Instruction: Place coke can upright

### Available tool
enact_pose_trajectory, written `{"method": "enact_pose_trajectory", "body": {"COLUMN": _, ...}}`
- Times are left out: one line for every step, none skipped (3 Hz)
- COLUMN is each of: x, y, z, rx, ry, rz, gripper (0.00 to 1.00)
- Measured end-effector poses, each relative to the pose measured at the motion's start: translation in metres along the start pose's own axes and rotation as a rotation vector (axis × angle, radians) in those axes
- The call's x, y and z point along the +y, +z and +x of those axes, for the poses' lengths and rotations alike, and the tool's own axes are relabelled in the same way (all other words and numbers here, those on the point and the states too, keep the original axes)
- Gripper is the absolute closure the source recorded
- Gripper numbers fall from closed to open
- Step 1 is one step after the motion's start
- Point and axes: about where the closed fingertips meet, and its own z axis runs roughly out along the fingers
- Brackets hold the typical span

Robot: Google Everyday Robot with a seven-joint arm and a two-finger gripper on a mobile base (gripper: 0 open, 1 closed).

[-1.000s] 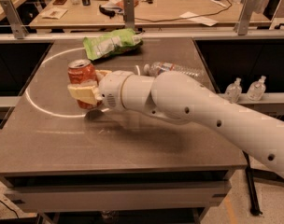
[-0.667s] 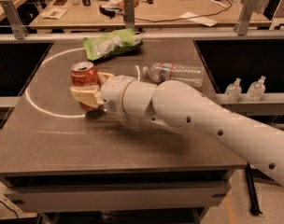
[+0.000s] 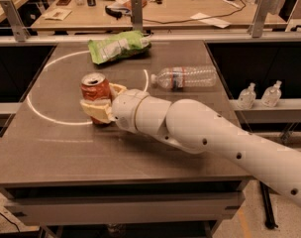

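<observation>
Coke can (image 3: 95, 87) stands upright on the grey table (image 3: 51, 143), left of centre, silver top facing up. From the right the gripper (image 3: 98, 99) clamps its lower half, one tan finger (image 3: 96, 111) in front and the other behind. Farther back lie a green snack bag (image 3: 118, 46) and a water bottle (image 3: 185, 77) on its side.

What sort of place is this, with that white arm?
Probably a robotics lab: the gripper of a white arm holds a coke can upright on a grey table, left of centre; cluttered workbenches stand behind, and small bottles sit on a side shelf.
</observation>
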Motion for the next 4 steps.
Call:
{"method": "enact_pose_trajectory", "body": {"x": 0.0016, "y": -0.0054, "z": 0.0040, "rx": 0.008, "ry": -0.034, "rz": -0.003, "gripper": 0.83}}
{"method": "enact_pose_trajectory", "body": {"x": 0.0009, "y": -0.0087, "z": 0.0049, "rx": 0.013, "ry": -0.058, "rz": -0.016, "gripper": 0.59}}
{"method": "enact_pose_trajectory", "body": {"x": -0.0010, "y": -0.0103, "z": 0.0046, "rx": 0.011, "ry": -0.067, "rz": -0.045, "gripper": 0.36}}
{"method": "enact_pose_trajectory", "body": {"x": -0.0014, "y": -0.0095, "z": 0.0055, "rx": 0.008, "ry": -0.068, "rz": -0.096, "gripper": 0.13}}
